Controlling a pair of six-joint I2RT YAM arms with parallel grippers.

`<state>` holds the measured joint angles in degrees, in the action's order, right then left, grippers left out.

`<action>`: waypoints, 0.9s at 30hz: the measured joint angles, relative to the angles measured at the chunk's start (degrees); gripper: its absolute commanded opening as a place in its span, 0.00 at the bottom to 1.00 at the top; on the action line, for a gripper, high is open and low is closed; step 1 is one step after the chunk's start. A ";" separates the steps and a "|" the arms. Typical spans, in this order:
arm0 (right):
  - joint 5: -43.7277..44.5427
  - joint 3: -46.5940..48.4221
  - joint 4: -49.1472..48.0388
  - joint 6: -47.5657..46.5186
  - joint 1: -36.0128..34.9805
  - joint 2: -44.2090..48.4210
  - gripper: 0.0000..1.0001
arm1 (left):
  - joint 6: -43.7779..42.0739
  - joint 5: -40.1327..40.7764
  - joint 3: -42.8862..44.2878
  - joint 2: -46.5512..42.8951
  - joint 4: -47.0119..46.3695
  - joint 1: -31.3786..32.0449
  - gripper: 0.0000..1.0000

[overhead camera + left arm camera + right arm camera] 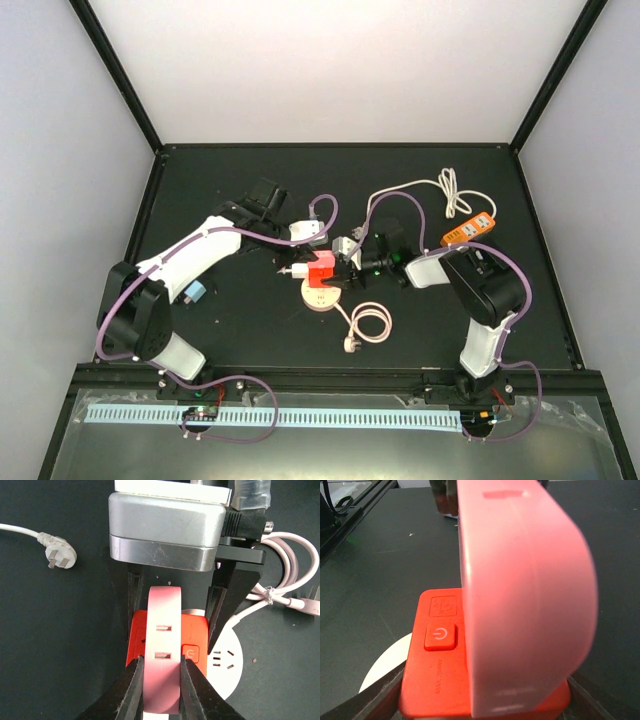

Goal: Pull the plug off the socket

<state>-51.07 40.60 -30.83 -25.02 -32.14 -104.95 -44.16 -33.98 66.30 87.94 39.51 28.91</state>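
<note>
A pale pink plug (162, 630) stands upright in the red socket block (196, 630), which rests on a round white power strip (227, 662). My left gripper (161, 666) is shut on the plug, one pad pressed against each side. In the right wrist view the plug (525, 595) fills the frame above the socket (437, 665) with its power button. My right gripper (485, 699) is shut on the socket, its black fingers (222, 605) against the block's two sides. From above, both grippers meet at the socket (322, 268).
An orange power strip (469, 229) with a white cord (450, 190) lies at the back right. A coiled white cable (372, 322) with a loose plug (352, 345) lies near the round strip. A small blue object (194, 291) sits by the left arm.
</note>
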 measured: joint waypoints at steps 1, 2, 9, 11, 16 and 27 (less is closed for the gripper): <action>0.00 0.13 0.20 -0.17 -0.02 0.00 0.24 | 0.22 0.11 0.00 -0.09 0.13 0.00 0.02; -0.04 0.26 0.37 -0.28 -0.04 0.00 0.24 | 0.35 0.17 0.00 -0.20 0.24 0.00 0.02; -0.28 0.96 0.81 -0.68 -0.37 -0.24 0.22 | 0.83 0.72 0.04 -0.92 1.16 -0.15 0.02; -0.33 1.07 0.83 -0.68 -0.44 -0.24 0.21 | 0.83 0.74 0.09 -1.07 1.40 -0.33 0.02; -0.48 1.70 0.81 -0.74 -0.63 -0.28 0.17 | 0.90 0.68 0.11 -1.88 1.99 -0.96 0.01; -0.09 2.78 1.60 -2.38 -1.27 -0.55 0.12 | 1.44 0.46 0.09 -2.47 2.56 -1.90 0.02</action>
<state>-51.16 43.38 -29.23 -27.40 -33.41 -105.49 -42.72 -33.52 66.39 85.47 42.06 27.00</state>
